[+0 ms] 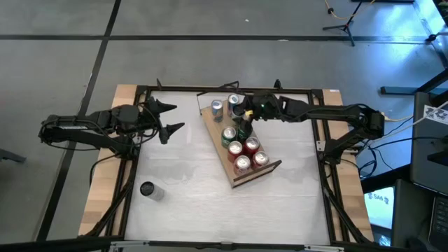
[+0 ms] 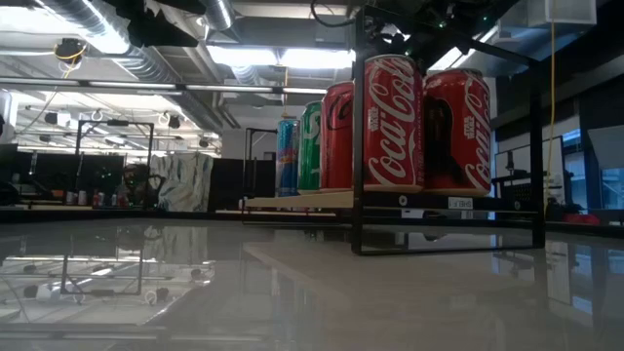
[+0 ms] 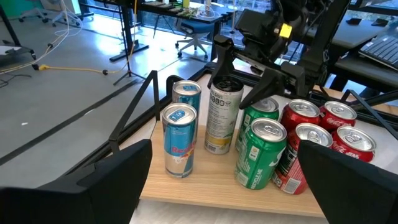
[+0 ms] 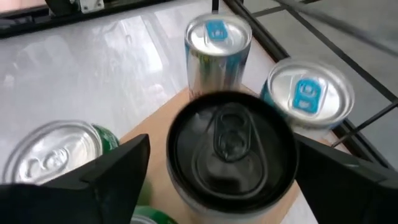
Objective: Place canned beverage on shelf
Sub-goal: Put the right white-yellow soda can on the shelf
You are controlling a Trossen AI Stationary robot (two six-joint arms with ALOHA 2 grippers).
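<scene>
The shelf (image 1: 215, 138), a light-wood board, lies slanted at the table's middle with several cans standing on it: two blue ones (image 3: 179, 138), green ones (image 3: 260, 152) and red ones (image 3: 336, 121). A tall canned beverage with a black top (image 4: 231, 144) stands upright on the board's far end (image 3: 222, 115). My right gripper (image 4: 224, 146) is open, with one finger on either side of this can's upper part, coming at a downward slant from the table's right (image 1: 245, 115). My left gripper (image 1: 168, 117) waits open above the table's left side, pointing at the shelf (image 3: 225, 149).
A loose can (image 1: 148, 190) sits on the table near the front left. A black wire frame (image 2: 356, 146) stands at the shelf's near end, around the red cans. Black rails (image 1: 231, 89) border the table. Bare tabletop lies left of and in front of the shelf.
</scene>
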